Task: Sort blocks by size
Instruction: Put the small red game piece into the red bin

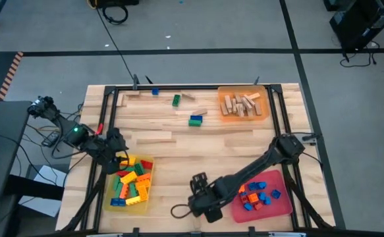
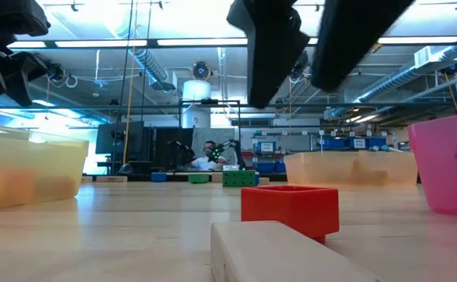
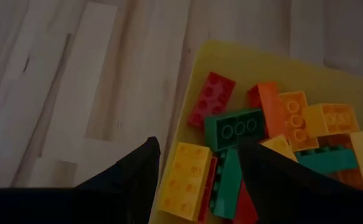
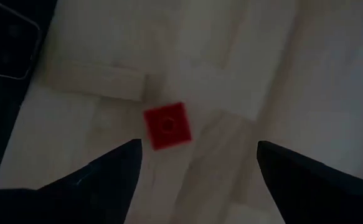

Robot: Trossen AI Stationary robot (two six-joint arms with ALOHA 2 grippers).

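Three trays on a wooden table [image 1: 198, 141], each partly filled with sorted blocks, with an arm reaching in from each side.

Nearest, the right gripper [image 4: 197, 158] hangs with its fingers spread wide and empty above a small red block [image 4: 167, 126] lying next to a tan wooden one on the bare wood; beside it the red tray [image 1: 280, 204] holds small blue, orange and red blocks [image 1: 257, 194]; at the near left the yellow tray [image 1: 145, 197] holds larger bricks [image 3: 274, 134] in red, green, orange and yellow, heaped loosely, and the left gripper [image 3: 197, 165] hovers over its corner, fingers apart, grasping nothing; farther back, two green blocks [image 1: 195, 120] and two blue ones lie loose on the table; at the far right the orange tray [image 1: 264, 115] holds tan wooden pieces [image 1: 241, 103].
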